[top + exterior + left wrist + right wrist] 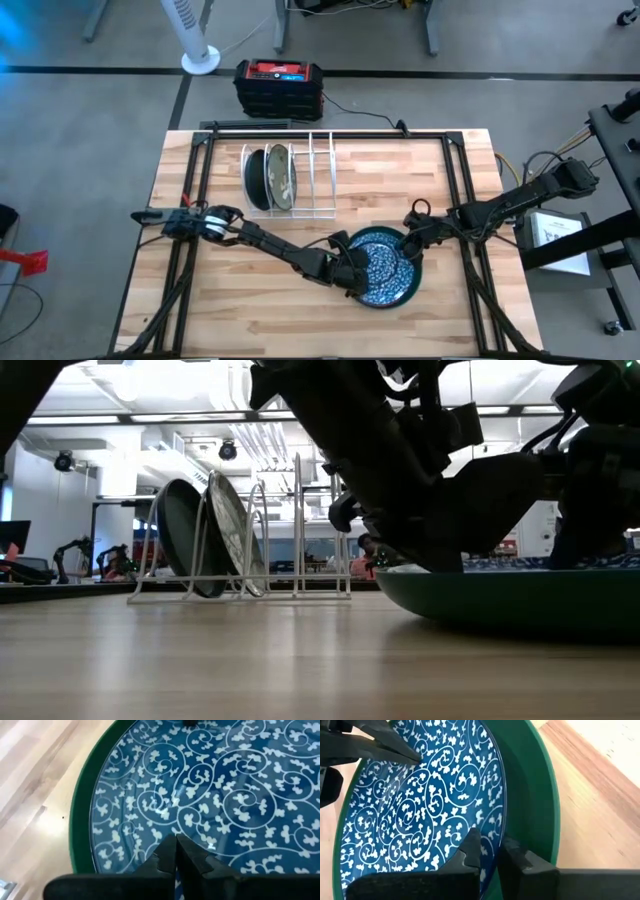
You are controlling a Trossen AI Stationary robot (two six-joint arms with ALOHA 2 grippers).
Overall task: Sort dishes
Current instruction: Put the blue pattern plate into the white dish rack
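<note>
The blue-and-white plate (383, 266) lies inside the green plate (411, 290) on the wooden desk (250, 300). The left pincer (176, 845), fingers together, is over its face; the right pincer (489, 851) clamps its rim. Beyond both, the wire rack (290, 180) holds two upright plates (272, 177).

The wire rack (290, 180) stands at the table's (200, 310) rear centre, holding two plates (272, 178) upright in its left slots. Nearer the front, right of centre, a patterned plate (380, 266) lies inside a larger plate (412, 285).
</note>
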